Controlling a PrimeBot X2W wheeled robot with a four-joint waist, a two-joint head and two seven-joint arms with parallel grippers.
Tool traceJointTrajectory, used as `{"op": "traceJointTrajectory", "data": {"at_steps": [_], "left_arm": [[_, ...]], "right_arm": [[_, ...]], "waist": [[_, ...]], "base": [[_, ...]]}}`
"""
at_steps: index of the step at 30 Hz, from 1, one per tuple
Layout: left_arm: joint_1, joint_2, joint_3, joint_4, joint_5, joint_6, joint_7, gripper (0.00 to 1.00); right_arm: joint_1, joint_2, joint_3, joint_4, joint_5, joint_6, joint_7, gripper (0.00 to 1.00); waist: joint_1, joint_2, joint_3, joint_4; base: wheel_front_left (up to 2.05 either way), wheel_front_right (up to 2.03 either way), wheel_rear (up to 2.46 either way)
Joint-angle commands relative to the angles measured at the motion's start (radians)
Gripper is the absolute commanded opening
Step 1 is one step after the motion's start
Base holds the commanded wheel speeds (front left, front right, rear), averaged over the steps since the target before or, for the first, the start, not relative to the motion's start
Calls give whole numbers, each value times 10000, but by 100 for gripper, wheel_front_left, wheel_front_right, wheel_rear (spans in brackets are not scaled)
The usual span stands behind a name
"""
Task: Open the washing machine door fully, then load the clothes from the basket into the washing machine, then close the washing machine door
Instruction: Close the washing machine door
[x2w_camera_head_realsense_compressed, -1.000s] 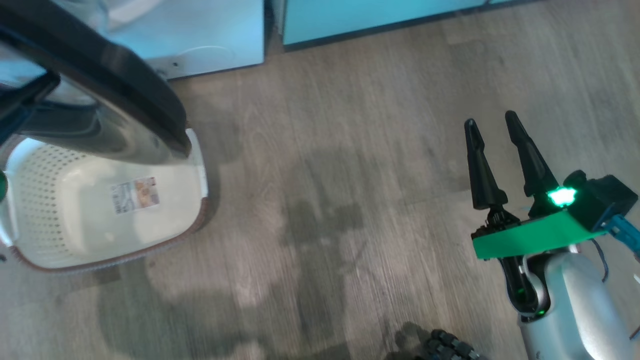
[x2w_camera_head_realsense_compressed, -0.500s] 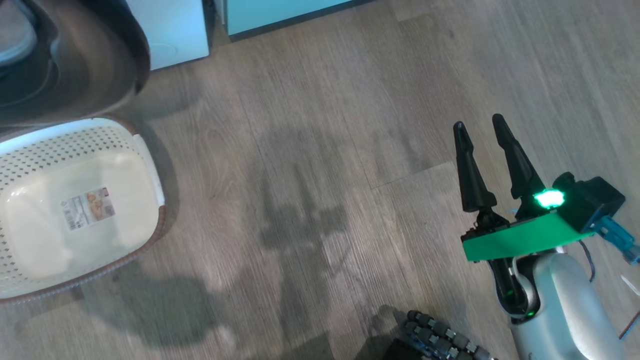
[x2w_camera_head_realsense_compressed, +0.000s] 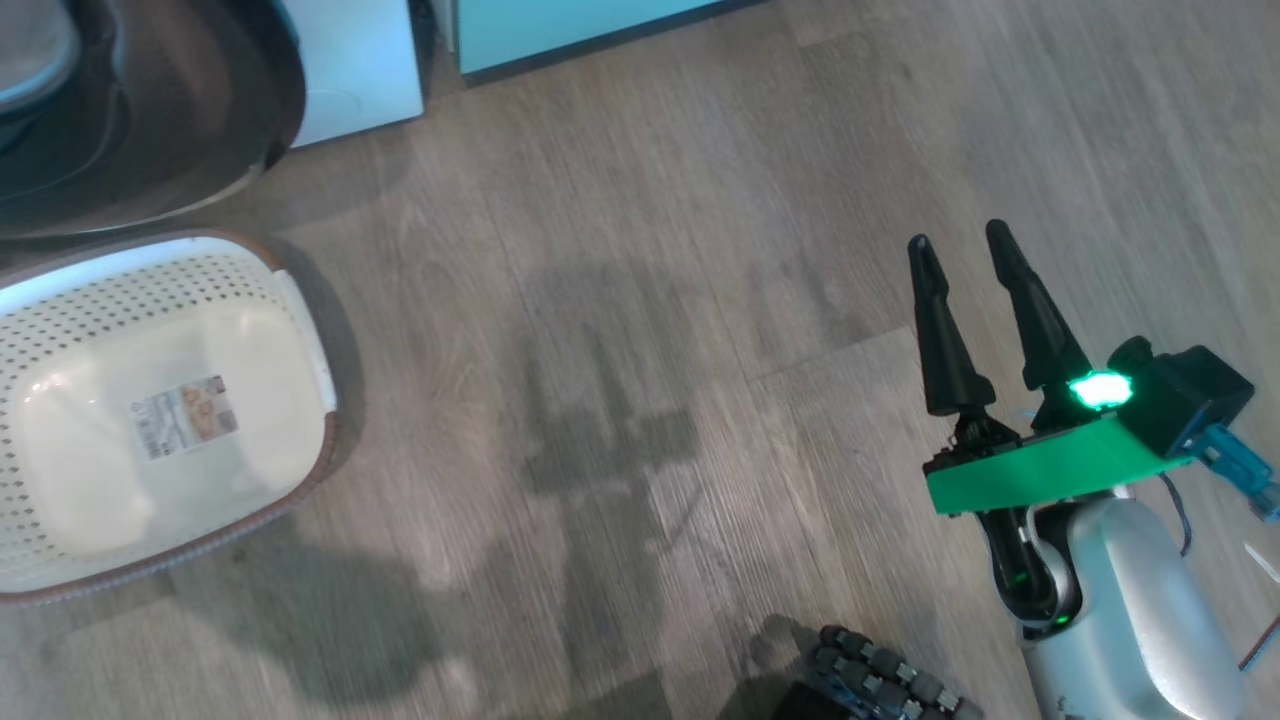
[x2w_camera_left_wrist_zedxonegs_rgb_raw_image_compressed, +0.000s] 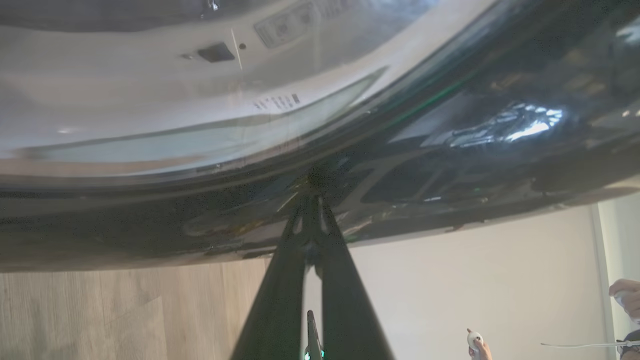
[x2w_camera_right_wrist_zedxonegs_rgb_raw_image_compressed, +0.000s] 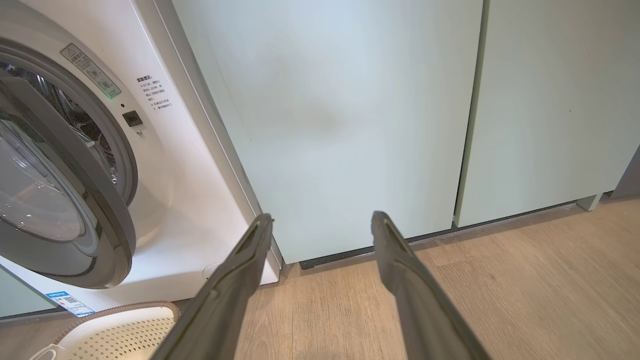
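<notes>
The washing machine door stands partly open at the top left, its glossy black rim and glass bowl close in the left wrist view. My left gripper is shut, with its tips against that black rim. The white washing machine shows its drum opening behind the door. Below the door, the cream basket sits on the floor, showing a bare bottom with a sticker. The clothes are out of view. My right gripper hangs open over the floor far right of the basket, holding nothing.
Pale green cabinets run to the right of the washer. Wood floor lies between basket and right arm. The robot's own wheel sits at the bottom edge. A person's hand with a small controller shows low in the left wrist view.
The head camera has shifted, so the whole picture moved. The door's rim, which overlapped the basket's far end a second ago, now lies beyond it. My right gripper stays open.
</notes>
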Motion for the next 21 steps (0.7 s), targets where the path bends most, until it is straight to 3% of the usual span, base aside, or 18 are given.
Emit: {"op": "traceJointTrajectory", "data": {"at_steps": [1, 7, 13, 15, 17, 21], "left_arm": [[-110, 484, 264, -305, -76, -131, 165, 0], [1022, 228, 604, -690, -397, -564, 418, 0], [2565, -730, 1492, -1471, -985, -1276, 53, 0], [3102, -1178, 1839, -1680, -1177, -1497, -203, 40], [3628, -1673, 2118, -1915, -1425, -1706, -349, 100], [4564, -2645, 2502, -2300, -1574, -2067, -717, 100]], "right_arm": [[-106, 10, 110, -317, 1, 0, -89, 100], [-99, 10, 69, -226, -91, 0, -90, 100], [-134, 10, 53, -95, -309, 0, -90, 100], [-123, 11, 6, -56, -392, 0, -91, 100], [-103, 11, -12, -21, -468, 0, -85, 100], [-19, 11, -135, -17, -599, 0, 5, 100]], "waist": [[0, 0, -69, 107], [0, 0, -386, 642], [0, 0, -806, 1322], [0, 0, -965, 1549], [0, 0, -1123, 1737], [0, 0, -1406, 2103]], "base": [[0, 0, 0], [0, 0, 0], [0, 0, 0], [0, 0, 0], [0, 0, 0], [0, 0, 0]]}}
